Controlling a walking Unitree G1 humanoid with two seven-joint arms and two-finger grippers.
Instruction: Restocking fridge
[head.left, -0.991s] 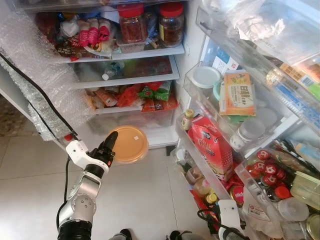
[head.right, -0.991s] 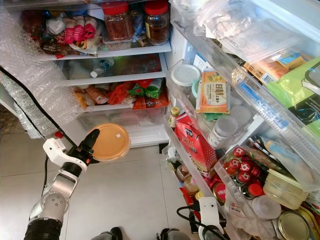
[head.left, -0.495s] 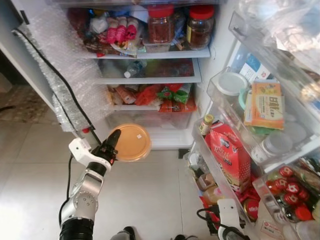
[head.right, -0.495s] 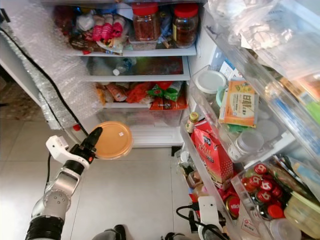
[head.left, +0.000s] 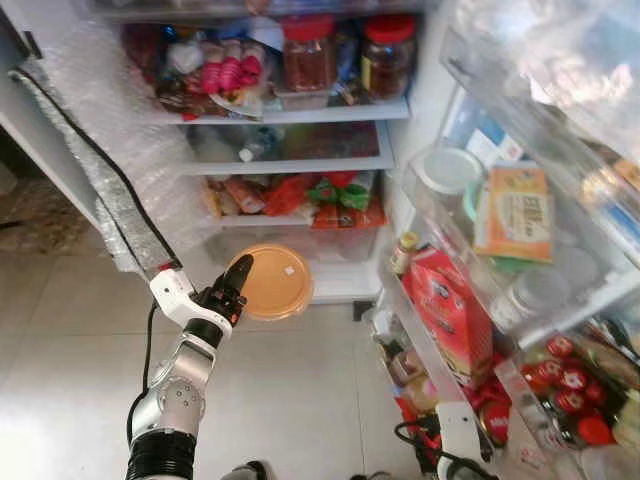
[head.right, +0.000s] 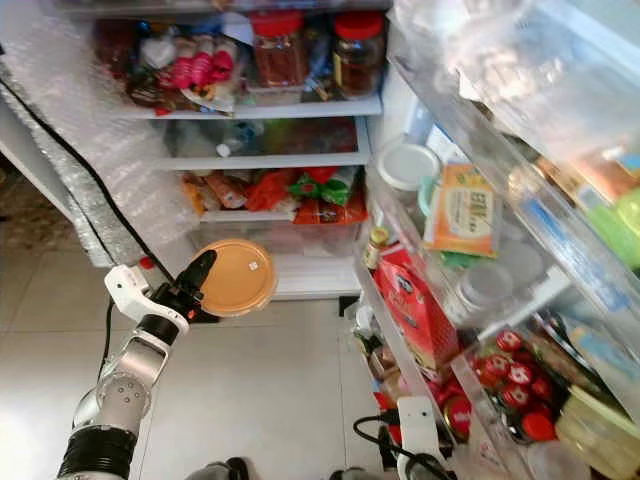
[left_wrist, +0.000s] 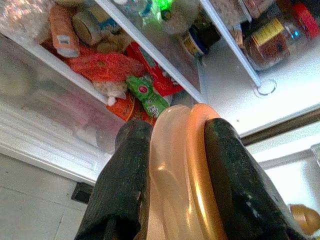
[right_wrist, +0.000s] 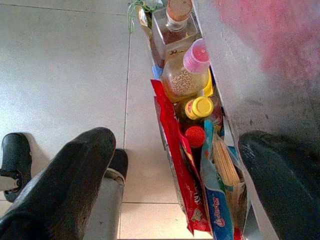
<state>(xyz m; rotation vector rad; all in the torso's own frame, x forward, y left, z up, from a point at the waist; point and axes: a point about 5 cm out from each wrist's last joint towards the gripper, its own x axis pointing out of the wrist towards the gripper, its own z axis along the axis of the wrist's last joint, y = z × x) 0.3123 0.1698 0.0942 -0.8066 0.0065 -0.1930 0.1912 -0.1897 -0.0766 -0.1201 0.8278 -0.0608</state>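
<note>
Left wrist view: left claw (left_wrist: 172, 145) clamps orange lid's (left_wrist: 187, 165) rim.

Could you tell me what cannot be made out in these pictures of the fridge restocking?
- What the orange-lidded container in the left claw holds: the lid faces the head camera, and the black fingers cover its sides in the left wrist view.
- Top door shelf contents: blurred and glary.
- The right claw, open beside the bottom door rack: its arm is cut off by the frame edge.
</note>
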